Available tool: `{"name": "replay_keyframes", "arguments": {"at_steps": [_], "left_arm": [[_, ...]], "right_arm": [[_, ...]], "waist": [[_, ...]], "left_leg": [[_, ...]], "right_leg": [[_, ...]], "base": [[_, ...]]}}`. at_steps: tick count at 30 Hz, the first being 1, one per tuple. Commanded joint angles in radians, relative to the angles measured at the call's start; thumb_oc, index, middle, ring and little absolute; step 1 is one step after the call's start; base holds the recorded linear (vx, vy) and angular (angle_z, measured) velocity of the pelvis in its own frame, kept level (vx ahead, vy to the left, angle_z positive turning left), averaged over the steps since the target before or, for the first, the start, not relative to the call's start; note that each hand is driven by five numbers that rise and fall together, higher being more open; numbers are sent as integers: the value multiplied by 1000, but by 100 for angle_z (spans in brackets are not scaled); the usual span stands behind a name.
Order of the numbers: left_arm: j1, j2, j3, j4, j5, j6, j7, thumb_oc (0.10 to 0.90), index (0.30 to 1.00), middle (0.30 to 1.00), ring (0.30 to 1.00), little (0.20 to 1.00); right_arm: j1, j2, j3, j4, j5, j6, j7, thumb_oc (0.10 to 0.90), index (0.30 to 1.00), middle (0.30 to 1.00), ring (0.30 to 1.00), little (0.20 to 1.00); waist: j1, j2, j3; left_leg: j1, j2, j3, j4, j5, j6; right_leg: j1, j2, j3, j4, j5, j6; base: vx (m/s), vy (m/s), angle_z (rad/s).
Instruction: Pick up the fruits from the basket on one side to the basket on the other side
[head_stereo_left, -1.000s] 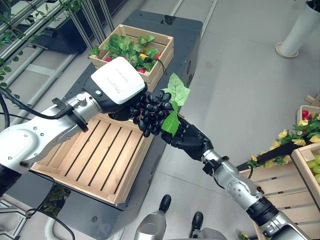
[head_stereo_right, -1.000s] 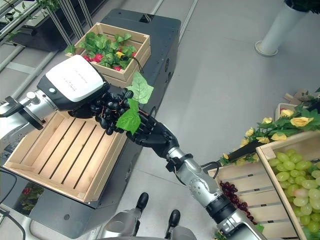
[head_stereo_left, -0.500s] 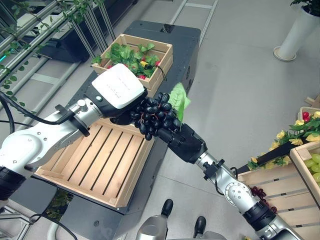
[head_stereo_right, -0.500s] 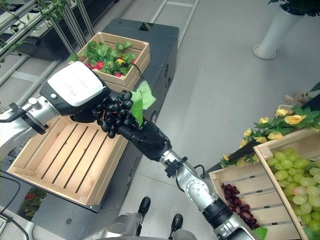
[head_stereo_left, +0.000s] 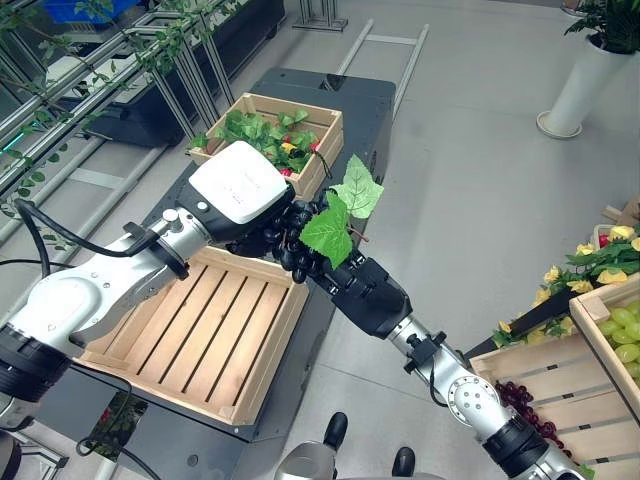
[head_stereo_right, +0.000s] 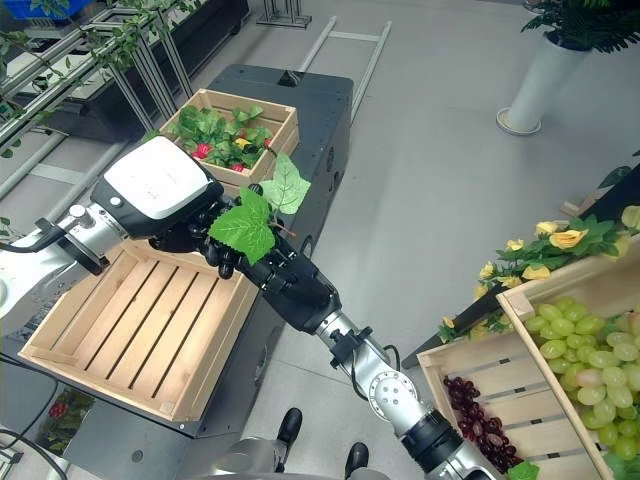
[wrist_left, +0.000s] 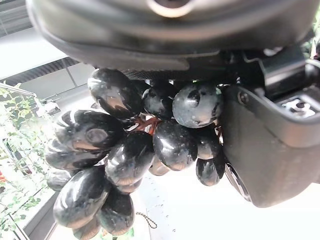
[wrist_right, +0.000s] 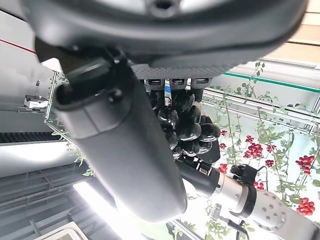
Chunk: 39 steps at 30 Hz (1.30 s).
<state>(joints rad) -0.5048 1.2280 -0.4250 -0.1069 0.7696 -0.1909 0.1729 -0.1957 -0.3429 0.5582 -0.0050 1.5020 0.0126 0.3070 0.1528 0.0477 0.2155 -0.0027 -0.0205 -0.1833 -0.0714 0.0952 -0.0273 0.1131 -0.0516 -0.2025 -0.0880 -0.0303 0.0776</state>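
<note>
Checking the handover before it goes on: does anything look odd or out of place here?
Nothing spilled or damaged. One oddity: the left hand grips and the right hand, still open, reaches for the same dark grape bunch in mid-air, beside the empty crate, not over it.

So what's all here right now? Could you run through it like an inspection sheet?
Surface: dark cart carrying two wooden crates.
Job's things: dark grape bunch with green leaves, held beside the slatted crate; grape crates at right.
Clutter: leafy crate with red fruit.
Hands: left hand gripping the bunch, right hand open beside it.
Cables: black cables along both arms.
Surroundings: grey floor, white planter, vine racks.
</note>
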Motion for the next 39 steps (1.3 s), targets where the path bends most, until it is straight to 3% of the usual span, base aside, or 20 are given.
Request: {"name": "replay_keyframes", "arguments": {"at_steps": [1,14,15,16,17,18,26,39], "left_arm": [[25,-47,89,77,-55,33,88,400,300,300,300,300],[58,-163,33,-25,97,56,73,400,300,300,300,300],[67,-171,25,-37,135,62,82,400,300,300,300,300],[78,-179,23,-42,153,62,86,400,300,300,300,300],[83,-185,19,-51,166,69,83,400,300,300,300,300],[87,-194,14,-57,181,72,79,400,300,300,300,300],[116,-220,-5,-66,193,99,94,400,300,300,300,300],[174,-250,49,-75,196,133,171,400,300,300,300,300]], "right_arm": [[20,85,-18,-172,44,-82,70,800,900,900,900,900],[31,80,-29,-152,22,-155,-95,800,900,900,900,900],[33,80,-29,-152,14,-162,-104,769,853,853,853,853],[36,75,-27,-157,19,-165,-115,681,721,721,721,721],[35,70,-30,-157,26,-169,-127,516,474,474,474,474],[36,68,-32,-157,27,-171,-142,400,300,300,300,300],[45,56,-36,-153,45,-178,-169,400,300,300,300,300],[71,47,-66,-151,45,-156,-189,400,300,300,300,300]], "waist": [[-22,-21,-157],[-38,-24,-155],[-39,-25,-154],[-40,-26,-153],[-41,-26,-153],[-43,-26,-153],[-46,-28,-151],[-50,-33,-153]], "left_leg": [[9,-53,63,-16,-49,47],[21,-54,76,-16,-59,51],[21,-54,77,-16,-59,52],[22,-53,79,-16,-60,52],[22,-53,82,-16,-60,52],[22,-53,81,-16,-60,53],[24,-52,88,-16,-63,52],[29,-49,96,-16,-67,53]], "right_leg": [[-57,-8,-3,21,45,5],[-54,-11,4,17,49,6],[-55,-11,5,17,50,6],[-56,-11,6,18,50,7],[-57,-11,7,19,50,7],[-56,-11,7,18,51,7],[-55,-13,10,14,55,10],[-54,-14,11,13,56,11]], "base": [[0,0,0],[0,0,0],[0,0,0],[0,0,0],[0,0,0],[0,0,0],[0,0,0],[0,0,0]]}}
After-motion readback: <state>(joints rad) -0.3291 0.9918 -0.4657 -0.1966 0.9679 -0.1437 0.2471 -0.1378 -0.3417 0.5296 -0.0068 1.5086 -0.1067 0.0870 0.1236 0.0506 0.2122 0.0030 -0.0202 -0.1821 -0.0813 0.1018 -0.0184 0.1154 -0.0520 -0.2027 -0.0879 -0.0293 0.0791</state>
